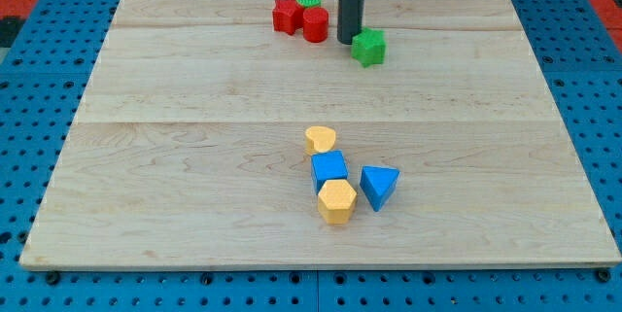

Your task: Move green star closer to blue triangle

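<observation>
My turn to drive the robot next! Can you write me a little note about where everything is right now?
My tip sits at the view's top, just left of the green star, touching or nearly so. The blue triangle lies far toward the view's bottom, beside the blue cube, yellow heart and yellow hexagon. Done: tip is at the star. Left: push the star down the board toward the triangle.

The green star (368, 48) lies flat near the board's top edge. The blue triangle (378, 187) lies well apart, toward the view's bottom.
</observation>
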